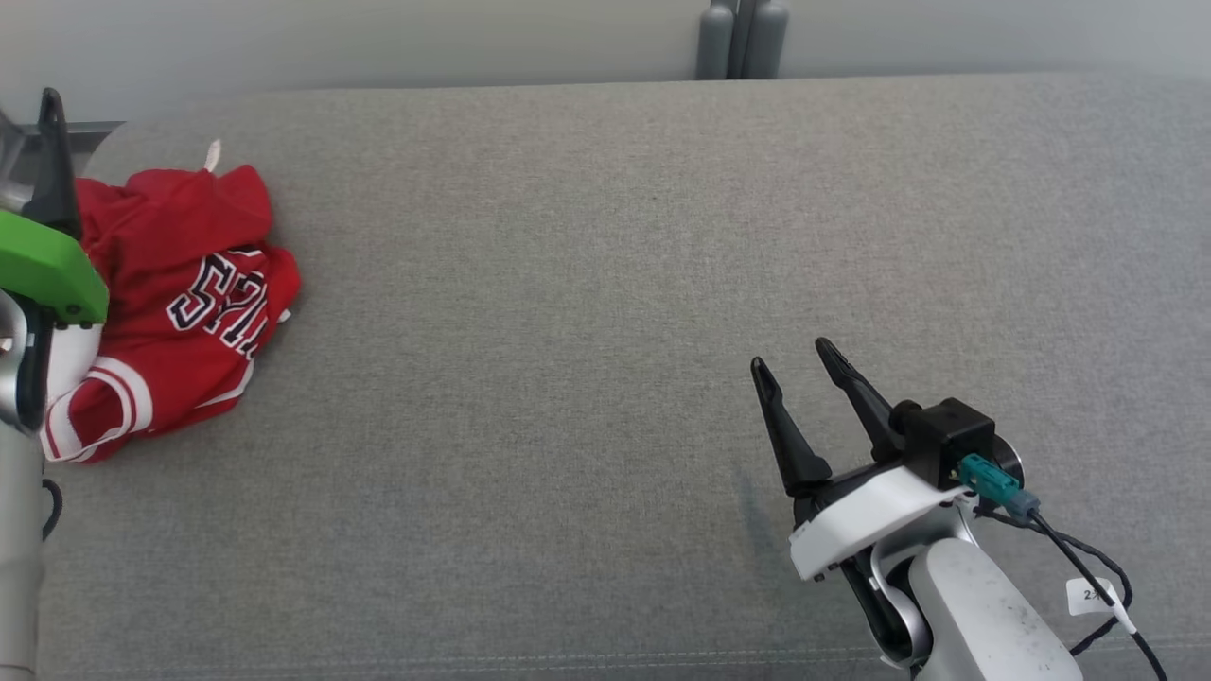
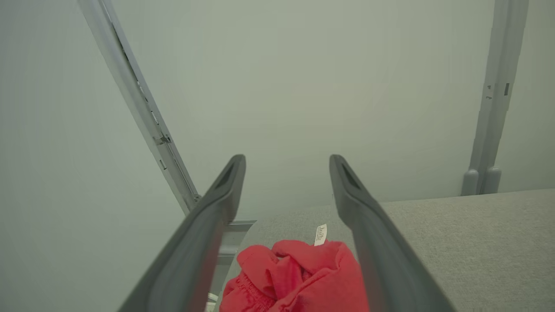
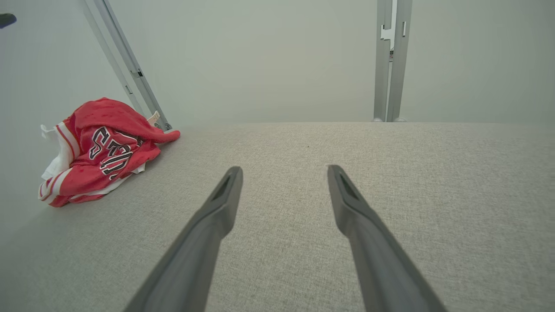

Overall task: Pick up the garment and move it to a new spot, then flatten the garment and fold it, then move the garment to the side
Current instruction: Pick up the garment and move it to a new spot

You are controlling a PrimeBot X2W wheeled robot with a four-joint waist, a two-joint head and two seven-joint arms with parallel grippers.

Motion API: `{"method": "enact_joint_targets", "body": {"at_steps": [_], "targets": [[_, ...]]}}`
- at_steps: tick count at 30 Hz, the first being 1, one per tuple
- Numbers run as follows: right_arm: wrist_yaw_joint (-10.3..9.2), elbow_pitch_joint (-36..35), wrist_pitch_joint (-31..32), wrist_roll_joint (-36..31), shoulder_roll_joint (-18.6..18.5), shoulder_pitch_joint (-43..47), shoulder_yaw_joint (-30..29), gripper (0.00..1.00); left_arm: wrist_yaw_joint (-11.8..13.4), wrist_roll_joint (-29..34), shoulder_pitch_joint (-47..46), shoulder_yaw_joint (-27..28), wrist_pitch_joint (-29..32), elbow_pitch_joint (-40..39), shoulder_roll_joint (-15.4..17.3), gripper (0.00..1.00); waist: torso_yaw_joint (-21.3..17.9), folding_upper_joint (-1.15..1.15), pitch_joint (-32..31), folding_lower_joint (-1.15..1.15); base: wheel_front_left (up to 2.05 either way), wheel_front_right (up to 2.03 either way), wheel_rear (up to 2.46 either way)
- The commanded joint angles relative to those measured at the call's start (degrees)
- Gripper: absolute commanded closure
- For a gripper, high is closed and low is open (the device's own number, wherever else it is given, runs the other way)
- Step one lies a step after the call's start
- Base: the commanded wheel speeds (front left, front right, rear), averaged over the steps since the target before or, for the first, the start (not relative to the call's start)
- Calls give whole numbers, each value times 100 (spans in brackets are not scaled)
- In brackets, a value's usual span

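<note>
The garment (image 1: 189,303) is a red jersey with white trim and dark lettering, crumpled in a heap at the far left of the grey padded table (image 1: 605,284). My left gripper (image 2: 286,162) hovers above the heap, open and holding nothing, and the red cloth (image 2: 299,277) shows low between its fingers. One dark finger (image 1: 52,161) of it rises at the head view's left edge, above a green housing. My right gripper (image 1: 792,357) stands open and holding nothing over bare table at the lower right, far from the garment (image 3: 104,147), fingers pointing up-left.
The garment lies close to the table's left edge and rounded back-left corner. Grey upright posts (image 1: 743,38) stand behind the far edge against a pale wall. A slanted metal rail (image 3: 125,65) runs behind the garment. A black cable (image 1: 1088,567) hangs off my right wrist.
</note>
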Motion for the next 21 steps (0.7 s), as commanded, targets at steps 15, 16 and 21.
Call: {"method": "enact_joint_targets", "body": {"at_steps": [15, 16, 21], "targets": [[0, -108, -72, -141, -24, -386, -46, 0, -62, -1278, -919, -1141, 825, 1718, 603, 0, -694, 0, 929, 0, 0, 0, 0], [0, -109, -78, -144, -24, -385, -48, 0, -63, -1371, -936, -1206, 874, 1787, 638, 0, -705, 0, 940, 0, 0, 0, 0], [0, -111, -94, -152, -24, -374, -57, 0, -63, -1790, -873, -1562, 1318, 2069, 709, 0, -736, 0, 955, 0, 0, 0, 0]]}}
